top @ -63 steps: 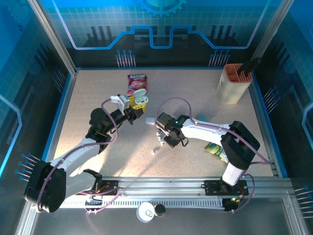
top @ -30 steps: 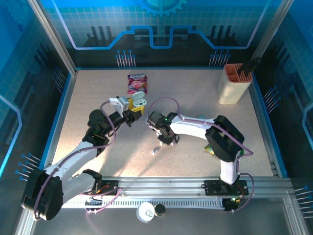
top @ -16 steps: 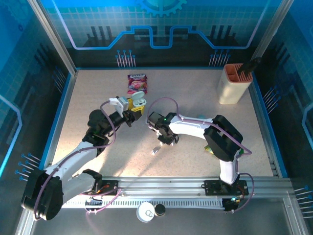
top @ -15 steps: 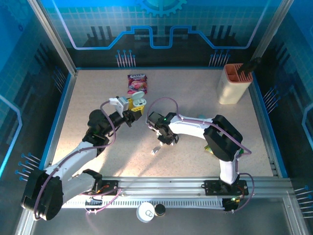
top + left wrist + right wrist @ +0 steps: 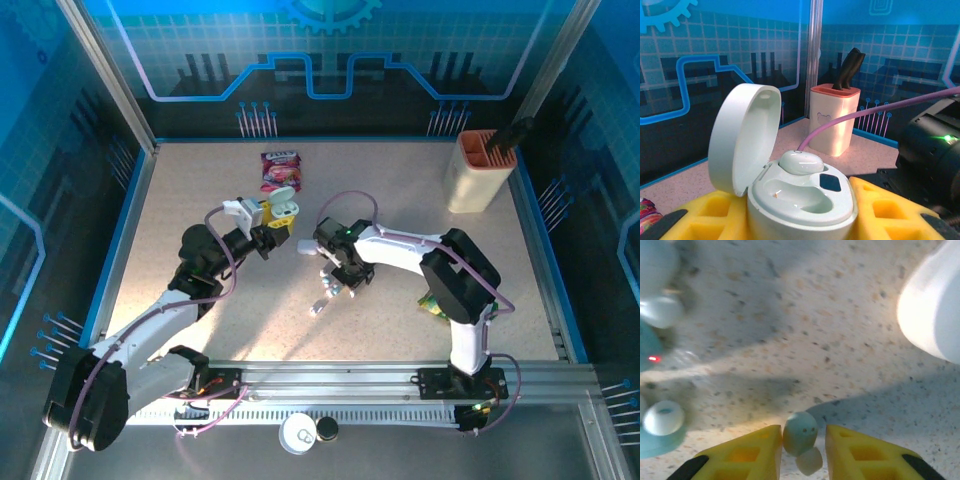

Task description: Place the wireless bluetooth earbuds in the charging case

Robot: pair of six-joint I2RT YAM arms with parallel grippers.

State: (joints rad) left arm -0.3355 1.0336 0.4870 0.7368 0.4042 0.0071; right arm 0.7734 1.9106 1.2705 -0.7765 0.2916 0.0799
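My left gripper (image 5: 281, 218) is shut on the white charging case (image 5: 802, 200), which it holds off the table with the lid open. One white earbud (image 5: 801, 162) sits in the far well and the near well is empty. Yellow fingers (image 5: 715, 212) flank the case body. My right gripper (image 5: 801, 437) is over the table's middle, part open around a pale-blue earbud (image 5: 799, 431) with a white tip. This earbud rests against the left pad, with a thin gap at the right pad. In the top view the right gripper (image 5: 336, 279) is right of the case.
Small loose pieces (image 5: 317, 308) lie just below the right gripper. Loose pale-blue and white earbuds lie at the left edge, and a white rounded case (image 5: 935, 315) upper right. A pink packet (image 5: 281, 168), knife holder (image 5: 478, 172) and green packet (image 5: 437, 303) sit around.
My right gripper has narrowed its jaws around the pale-blue earbud and shifted a little to the right. The left arm and the case have not moved.
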